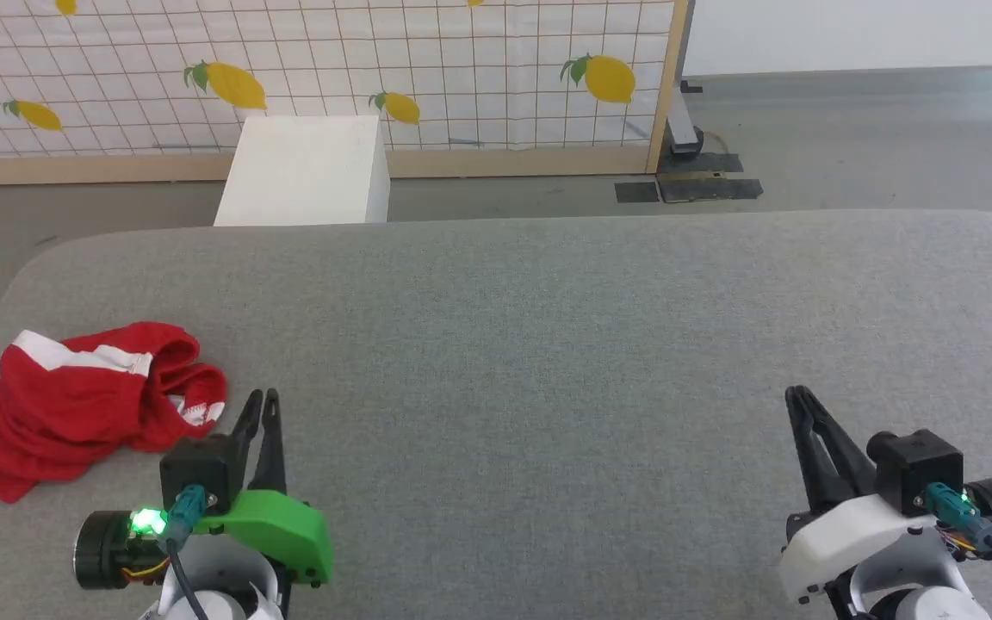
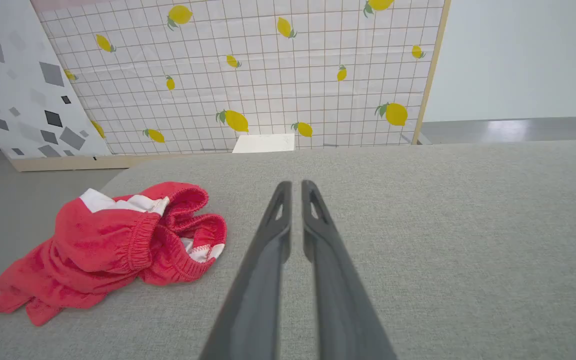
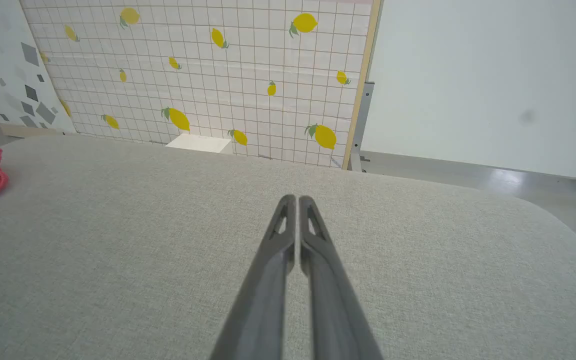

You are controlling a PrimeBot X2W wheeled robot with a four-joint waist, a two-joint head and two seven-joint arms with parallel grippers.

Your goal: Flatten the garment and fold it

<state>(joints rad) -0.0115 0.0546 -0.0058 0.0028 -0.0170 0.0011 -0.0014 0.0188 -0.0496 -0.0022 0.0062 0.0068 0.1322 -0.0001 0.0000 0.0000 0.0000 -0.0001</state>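
Where the garment (image 1: 74,405) lies: crumpled in a heap near the left edge of the grey worktop (image 1: 548,344), just beside the left hand (image 1: 260,398).
Left hand: fingers all but together, holding nothing.
Right hand (image 1: 797,394): closed, empty, well apart from the cloth.
Handling: probably light, limp and quick to bunch.
Hold: best pinched at the white band or the gathered red hem.
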